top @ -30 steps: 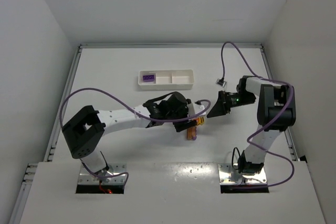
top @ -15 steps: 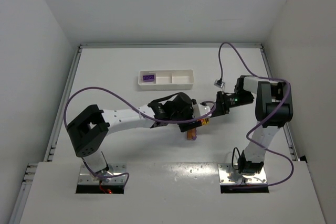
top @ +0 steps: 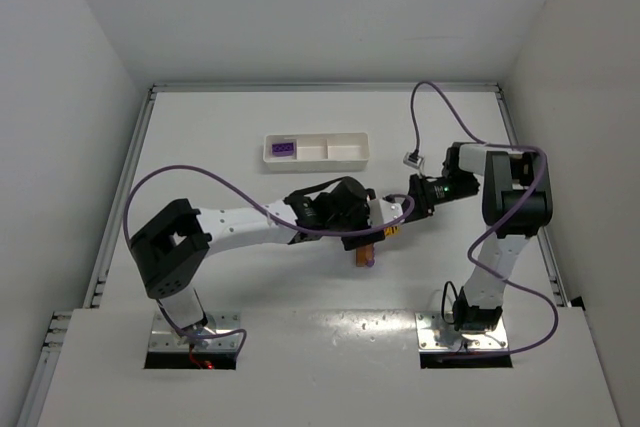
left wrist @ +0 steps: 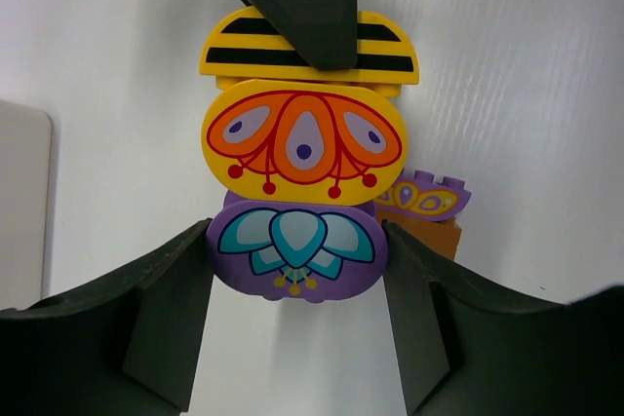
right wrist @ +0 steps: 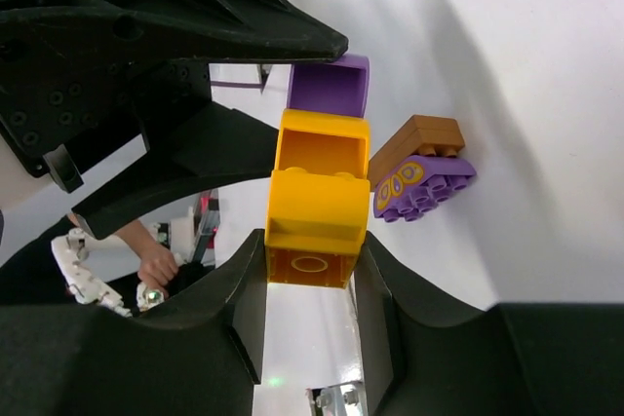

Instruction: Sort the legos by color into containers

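Note:
A joined stack of three legos hangs between my two grippers above the table. In the left wrist view my left gripper [left wrist: 295, 241] is shut on the purple lego [left wrist: 297, 250] at one end. A yellow lego with an orange pattern [left wrist: 304, 138] sits in the middle, and a yellow black-striped lego [left wrist: 310, 46] at the far end. In the right wrist view my right gripper [right wrist: 314, 245] is shut on that far yellow lego [right wrist: 317, 211]. On the table lies a purple lego [right wrist: 424, 187] joined to a brown lego [right wrist: 414, 143]. The white tray of containers [top: 345, 151] holds one purple lego [top: 284, 148] in its left compartment.
Both arms meet over the middle of the table, the left gripper [top: 362, 217] facing the right gripper [top: 405, 207]. Purple cables loop above both arms. The table has raised rails along its left, back and right edges.
My right gripper has shut on the yellow end of the stack. The left gripper kept its hold on the purple lego and shifted slightly right.

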Motion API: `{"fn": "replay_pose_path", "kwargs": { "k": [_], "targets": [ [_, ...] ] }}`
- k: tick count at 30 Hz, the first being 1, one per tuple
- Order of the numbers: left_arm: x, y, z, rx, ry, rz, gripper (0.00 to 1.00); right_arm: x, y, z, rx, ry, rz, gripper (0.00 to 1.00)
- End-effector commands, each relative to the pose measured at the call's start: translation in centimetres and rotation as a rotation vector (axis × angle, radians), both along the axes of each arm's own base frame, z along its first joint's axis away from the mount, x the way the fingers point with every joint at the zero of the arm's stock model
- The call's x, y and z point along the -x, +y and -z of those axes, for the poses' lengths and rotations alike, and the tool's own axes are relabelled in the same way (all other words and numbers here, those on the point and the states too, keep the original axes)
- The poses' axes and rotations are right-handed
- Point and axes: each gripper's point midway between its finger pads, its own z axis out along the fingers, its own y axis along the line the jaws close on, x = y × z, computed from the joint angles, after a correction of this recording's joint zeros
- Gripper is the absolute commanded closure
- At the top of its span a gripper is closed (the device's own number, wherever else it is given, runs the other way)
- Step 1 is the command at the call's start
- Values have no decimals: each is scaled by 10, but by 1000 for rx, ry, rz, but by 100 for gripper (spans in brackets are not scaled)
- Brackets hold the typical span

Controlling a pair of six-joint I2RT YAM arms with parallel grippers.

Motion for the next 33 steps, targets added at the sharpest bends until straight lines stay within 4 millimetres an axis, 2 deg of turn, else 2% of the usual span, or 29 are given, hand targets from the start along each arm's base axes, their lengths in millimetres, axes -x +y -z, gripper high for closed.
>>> {"fn": "replay_pose_path", "kwargs": {
  "k": [1, 2, 9, 11, 15, 17, 18, 20, 21, 23, 24, 25, 26, 28, 30, 32, 33],
  "targets": [
    [3, -4, -20, 64, -30, -1, 77, -20, -1, -21, -44, -159, 26, 100],
    [7, 3, -12, 47, -20, -1, 79, -25, -4, -23, -42, -174, 35, 100],
    [6, 46, -9, 27, -7, -66, 79, -53, -19, -52, -18, -293, 76, 100],
    [-2, 61, -8, 13, -6, -106, 79, -68, -24, -68, -10, -326, 93, 100],
    [-16, 79, -14, 33, -8, -169, 79, -97, -30, -102, 29, -447, 102, 100],
    [-29, 90, -24, 63, -8, -217, 79, -105, -30, -120, 93, -529, 101, 100],
    [-31, 94, -22, 66, 12, -235, 79, -122, -31, -123, 170, -579, 132, 100],
    [-45, 104, -33, 91, 13, -281, 79, -140, -31, -136, 283, -674, 213, 100],
    [-47, 107, -37, 108, 19, -296, 79, -157, -30, -153, 392, -798, 321, 100],
    [-61, 120, -40, 114, 25, -354, 79, -167, -26, -164, 461, -892, 399, 100],
    [-66, 122, -49, 145, 26, -373, 79, -176, -27, -173, 502, -929, 447, 100],
    [-69, 126, -53, 157, 25, -379, 79, -184, -18, -171, 500, -911, 456, 100],
    [-75, 137, -51, 157, 39, -421, 79, -195, -15, -183, 494, -921, 474, 100],
    [-82, 142, -59, 185, 41, -441, 79, -212, -8, -183, 471, -864, 515, 100],
    [-87, 153, -61, 193, 50, -474, 79, -237, -2, -173, 473, -805, 551, 100],
    [-92, 164, -66, 200, 41, -502, 79, -253, 12, -175, 484, -830, 559, 100],
    [-92, 165, -66, 209, 51, -508, 79, -260, 17, -159, 508, -809, 550, 100]
  ]
}}
